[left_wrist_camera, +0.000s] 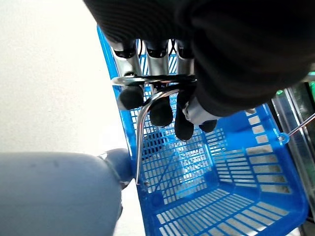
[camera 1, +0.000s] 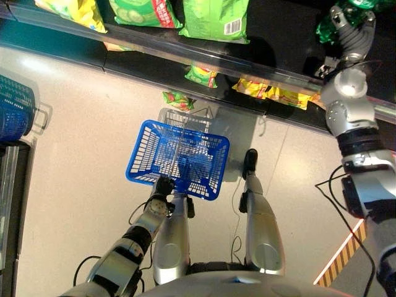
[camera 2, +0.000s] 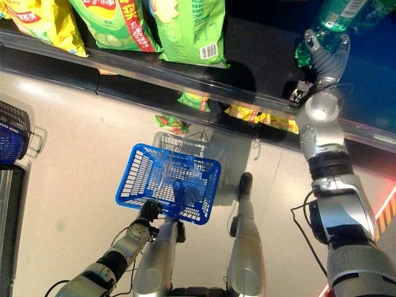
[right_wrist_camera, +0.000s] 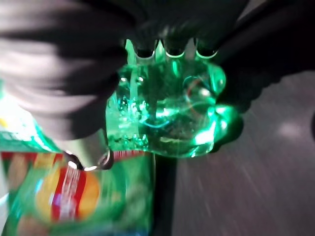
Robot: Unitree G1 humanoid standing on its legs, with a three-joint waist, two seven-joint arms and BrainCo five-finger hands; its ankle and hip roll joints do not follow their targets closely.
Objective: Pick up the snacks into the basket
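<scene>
Fingers (right_wrist_camera: 167,49) half-hidden behind green bottle (right_wrist_camera: 167,118)

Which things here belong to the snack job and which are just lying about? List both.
Belonging to the job:
- blue basket, its handle held by the left robot hand
- green bottle, gripped by the right robot hand
- snack bags on the shelf

Lying about:
- second blue basket at the left edge
- green packet on the floor

A barcode shows on the green snack bag (camera 2: 189,28) on the shelf, its digits too small to make out. Print on the neighbouring bags (camera 2: 108,21) stays unreadable.
</scene>
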